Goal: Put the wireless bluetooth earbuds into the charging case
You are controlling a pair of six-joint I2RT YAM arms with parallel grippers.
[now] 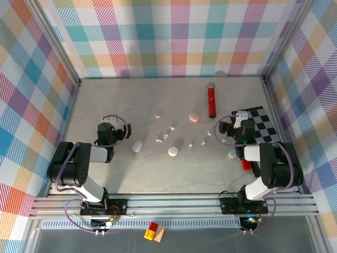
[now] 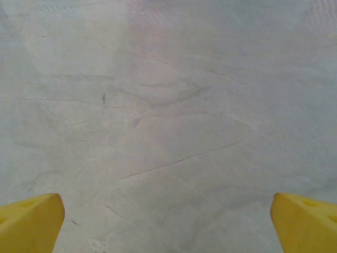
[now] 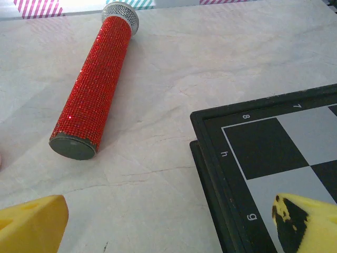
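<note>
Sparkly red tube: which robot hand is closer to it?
Right. The right gripper is close by the red tube, beside the chessboard. The left gripper is far across the table.

From above, the tiny pale wireless bluetooth earbuds (image 1: 161, 138) scattered left of the red glittery cylinder with the silver cap (image 1: 211, 101) are only specks to me; I can't tell their shape. Right of that cylinder, my right arm (image 1: 274, 168) covers part of the black-and-white chessboard (image 1: 266, 126). It also half hides a pale green rounded piece (image 1: 232, 154) and a small red object (image 1: 246, 164) I can't identify. On the right wrist camera, the chessboard runs off the right and bottom edges.
</note>
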